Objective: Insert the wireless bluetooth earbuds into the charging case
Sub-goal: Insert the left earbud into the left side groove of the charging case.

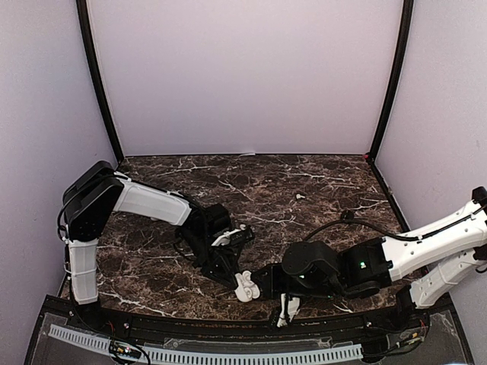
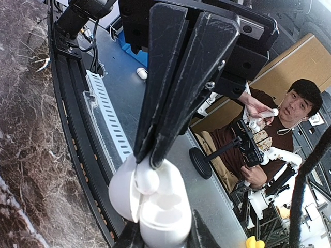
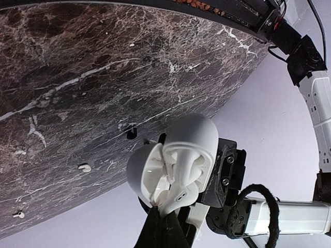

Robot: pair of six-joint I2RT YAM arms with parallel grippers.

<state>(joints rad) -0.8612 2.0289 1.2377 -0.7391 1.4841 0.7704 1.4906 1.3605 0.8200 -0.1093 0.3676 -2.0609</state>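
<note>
The white charging case (image 2: 168, 219) hangs above the table's near edge with its lid (image 2: 120, 190) swung open. My left gripper (image 2: 166, 235) is shut on the case's body, one finger on each side. My right gripper (image 3: 161, 216) is shut on the head of one of the wireless bluetooth earbuds (image 3: 181, 195). That earbud's stem points into the mouth of the case (image 3: 201, 135). In the top view the case (image 1: 245, 287) lies between the left gripper (image 1: 231, 271) and the right gripper (image 1: 261, 284).
Two loose earbuds (image 3: 83, 167) (image 3: 19, 213) lie on the dark marble table (image 1: 304, 175); one (image 1: 300, 196) shows far back in the top view. A black cable (image 1: 365, 225) runs over the right arm. A black rail (image 2: 83, 129) borders the near edge.
</note>
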